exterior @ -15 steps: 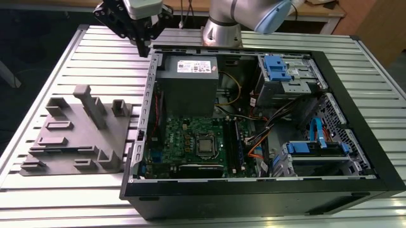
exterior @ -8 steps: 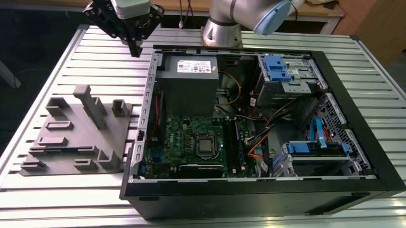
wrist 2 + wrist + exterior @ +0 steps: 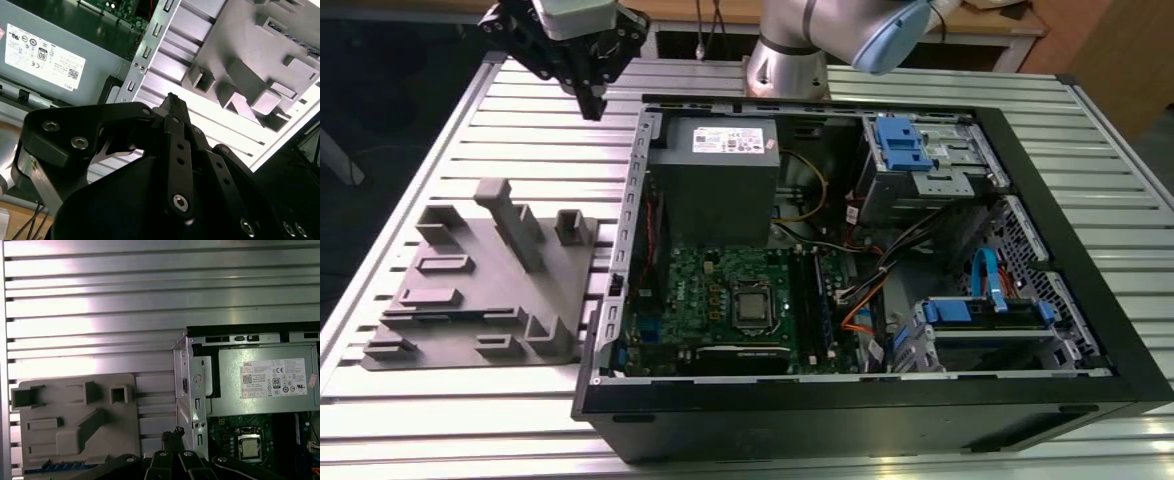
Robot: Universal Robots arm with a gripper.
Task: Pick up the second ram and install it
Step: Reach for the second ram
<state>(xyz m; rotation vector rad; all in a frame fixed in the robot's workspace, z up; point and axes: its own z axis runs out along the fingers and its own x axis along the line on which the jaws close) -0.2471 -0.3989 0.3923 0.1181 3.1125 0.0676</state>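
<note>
My gripper hangs above the slatted table, off the far left corner of the open computer case and beyond the far end of the grey fixture block. Its fingers point down, shut together with nothing between them; both wrist views show the tips closed. The second ram is a thin dark blue strip lying along the fixture block in the first wrist view, well apart from the gripper. The green motherboard lies inside the case.
The grey power supply sits at the case's far end, above the motherboard. Blue-tabbed drive cages and loose cables fill the case on the exterior view's right. The arm's base stands behind the case. Bare slatted table surrounds the fixture.
</note>
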